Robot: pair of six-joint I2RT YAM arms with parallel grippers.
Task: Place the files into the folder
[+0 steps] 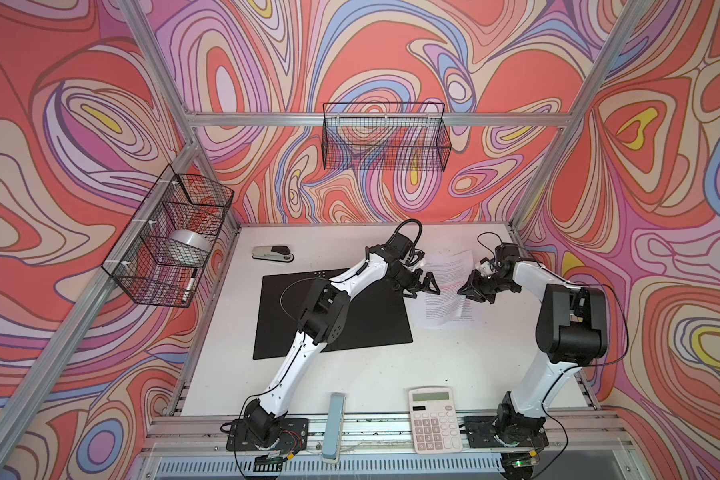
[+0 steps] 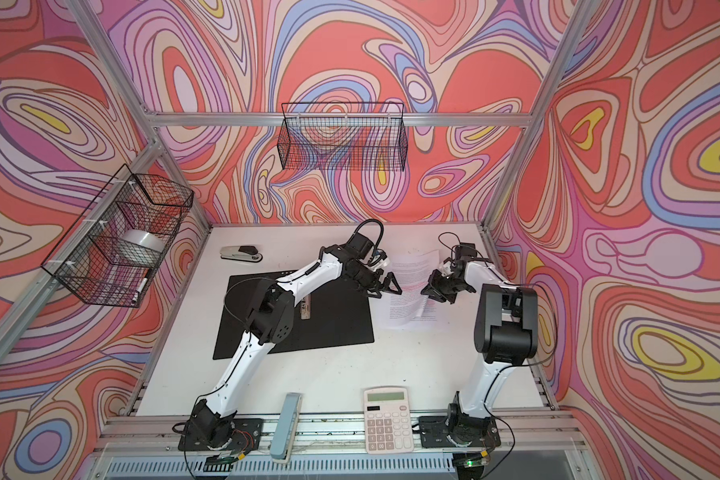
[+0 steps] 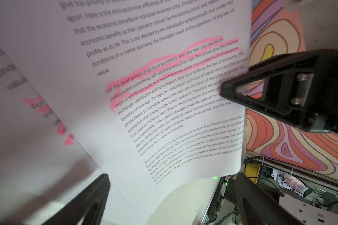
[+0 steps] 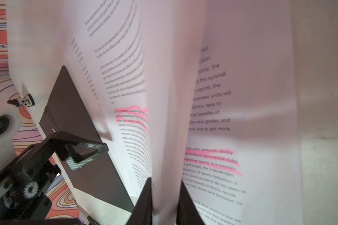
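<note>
Black right gripper (image 1: 467,292) is clamped on a raised fold of the files (image 1: 443,266). The right wrist view shows both fingers (image 4: 144,198) tight against a paper ridge, and the sheet curls up off the white table (image 1: 371,374) there. Left gripper (image 1: 422,289) hangs with jaws spread wide, nothing in them, just off the right edge of the folder (image 1: 371,320), facing the right gripper across the page.

Files: white sheets with dense black print, lying just right of the folder. Can't tell if they overlap its edge.

Readable under pink highlighter, left wrist view:
- "For the development of sports as an industry, and take their own decisions"
- "independent accounting, self-financing enterprise road"
- "In a market economy under the conditions of production"

On another sheet, right wrist view, also pink: "joint ventures, wholly", "invest in commercial clubs".

Folder lies open and flat, black inside up. A pale strip (image 2: 306,309) sits on it, partly under the left arm. Its markings are too small to read.

- **Beyond the folder's far left corner:** grey-black stapler (image 1: 273,253).
- **Nearer than the folder, at the table's front edge:** white calculator (image 1: 435,419), key print unreadable, and a pale blue bar (image 1: 335,428) that I can't identify.
- **Wall left of the folder:** wire side basket (image 1: 142,286) in three compartments. A white tape roll (image 1: 190,245) is in the middle one and a marker (image 1: 190,284) in the nearest.
- **Wall behind the folder:** long wire back basket (image 1: 385,137) hung on the rail.
</note>
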